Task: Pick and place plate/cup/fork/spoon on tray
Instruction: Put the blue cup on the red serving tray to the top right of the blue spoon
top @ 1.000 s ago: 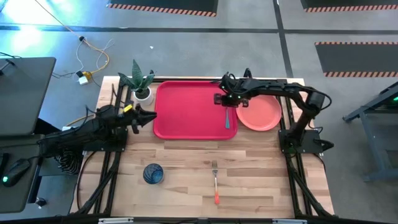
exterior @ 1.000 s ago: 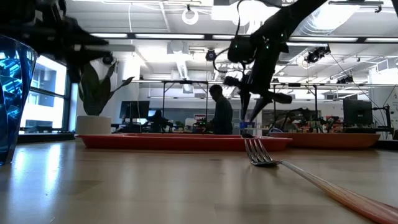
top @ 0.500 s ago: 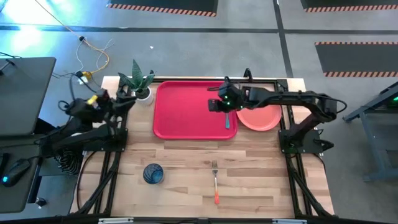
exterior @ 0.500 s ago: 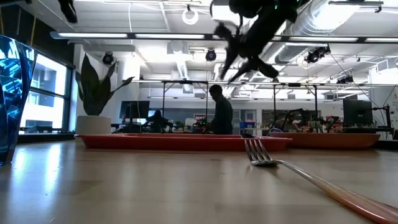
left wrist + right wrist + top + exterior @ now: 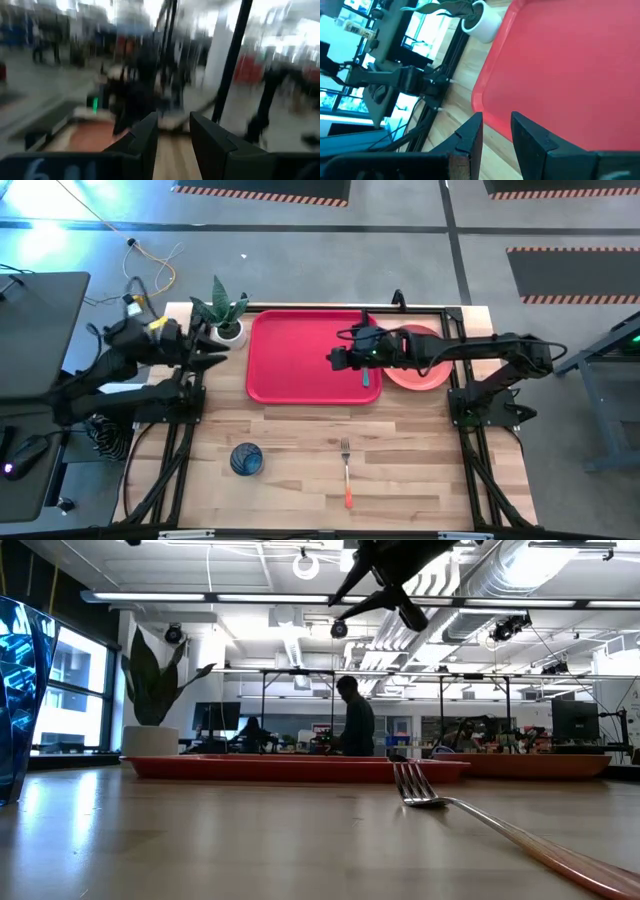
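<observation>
The red tray (image 5: 310, 355) lies at the table's far middle. The teal-handled spoon (image 5: 366, 377) lies on the tray by its right rim. The salmon plate (image 5: 425, 365) rests on the table just right of the tray, partly under my right arm. The blue cup (image 5: 246, 458) stands near the left front, and the fork (image 5: 346, 475) lies near the front middle. My right gripper (image 5: 333, 360) hovers high over the tray's right part, pointing left, narrowly open and empty (image 5: 497, 130). My left gripper (image 5: 220, 358) is raised by the tray's left edge, narrowly open and empty (image 5: 174, 130).
A white pot with a green plant (image 5: 228, 330) stands at the tray's far left corner, close to my left gripper. Bare wood lies between the cup and the fork and along the table's right side. A person stands in the room beyond the table (image 5: 355, 725).
My right gripper has risen from the spoon on the tray and gone toward the table's left, tipping from pointing down to a slant. The spoon stays on the tray. My left arm has risen and drawn back a little toward the table's left edge.
</observation>
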You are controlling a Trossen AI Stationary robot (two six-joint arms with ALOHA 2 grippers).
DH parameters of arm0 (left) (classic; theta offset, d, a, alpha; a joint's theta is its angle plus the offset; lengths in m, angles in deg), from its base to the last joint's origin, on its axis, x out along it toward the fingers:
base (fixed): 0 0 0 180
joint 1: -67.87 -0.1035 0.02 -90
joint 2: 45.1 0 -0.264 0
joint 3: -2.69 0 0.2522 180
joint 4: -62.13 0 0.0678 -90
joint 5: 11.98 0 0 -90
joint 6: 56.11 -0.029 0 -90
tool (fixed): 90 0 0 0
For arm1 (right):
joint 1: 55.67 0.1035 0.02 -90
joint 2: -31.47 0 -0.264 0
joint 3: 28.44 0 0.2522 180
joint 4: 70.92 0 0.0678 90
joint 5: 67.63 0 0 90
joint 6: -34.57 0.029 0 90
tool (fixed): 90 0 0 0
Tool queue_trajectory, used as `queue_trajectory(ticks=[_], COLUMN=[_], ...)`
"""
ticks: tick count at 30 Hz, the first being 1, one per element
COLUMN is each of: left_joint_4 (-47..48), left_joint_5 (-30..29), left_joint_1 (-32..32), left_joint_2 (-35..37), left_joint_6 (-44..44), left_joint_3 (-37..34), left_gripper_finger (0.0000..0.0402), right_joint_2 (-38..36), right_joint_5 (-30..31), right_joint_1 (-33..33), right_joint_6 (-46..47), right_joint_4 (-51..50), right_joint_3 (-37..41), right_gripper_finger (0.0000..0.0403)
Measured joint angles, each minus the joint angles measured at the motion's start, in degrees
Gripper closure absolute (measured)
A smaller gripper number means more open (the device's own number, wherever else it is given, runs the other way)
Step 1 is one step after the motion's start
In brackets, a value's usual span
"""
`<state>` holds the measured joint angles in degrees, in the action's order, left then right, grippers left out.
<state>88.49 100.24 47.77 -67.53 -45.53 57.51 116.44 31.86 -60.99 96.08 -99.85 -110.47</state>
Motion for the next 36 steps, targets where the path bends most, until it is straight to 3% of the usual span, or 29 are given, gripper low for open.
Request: queue_trajectory(ticks=[5,9,14,20,29,36], left_joint_4=[18.71,26.94,30.93,30.89,31.44,43.38], left_joint_5=[-0.75,-0.85,-1.00,-3.89,-8.23,-15.03], left_joint_1=[0.02,0.10,2.13,6.12,16.35,26.10], left_joint_2=[-4.55,-6.45,-6.85,-9.00,-18.41,-25.82], left_joint_6=[-5.58,-6.22,-4.87,-0.51,1.30,2.50], left_joint_3=[6.90,10.23,10.53,10.54,15.32,20.91], left_gripper_finger=[0.0298,0.0298,0.0298,0.0298,0.0298,0.0298], right_joint_2=[0.00,0.00,0.00,0.00,0.00,0.00], right_joint_5=[1.18,1.28,0.56,-7.30,-13.14,-14.38], right_joint_1=[1.29,1.77,1.22,-1.19,-3.29,-3.72], right_joint_6=[1.04,1.19,-0.92,-2.22,-4.58,-6.53], right_joint_4=[0.28,1.41,2.99,3.31,3.25,3.18], right_joint_3=[0.00,0.00,0.00,0.00,0.00,0.00], right_gripper_finger=[0.0311,0.0311,0.0311,0.0311,0.0311,0.0311])
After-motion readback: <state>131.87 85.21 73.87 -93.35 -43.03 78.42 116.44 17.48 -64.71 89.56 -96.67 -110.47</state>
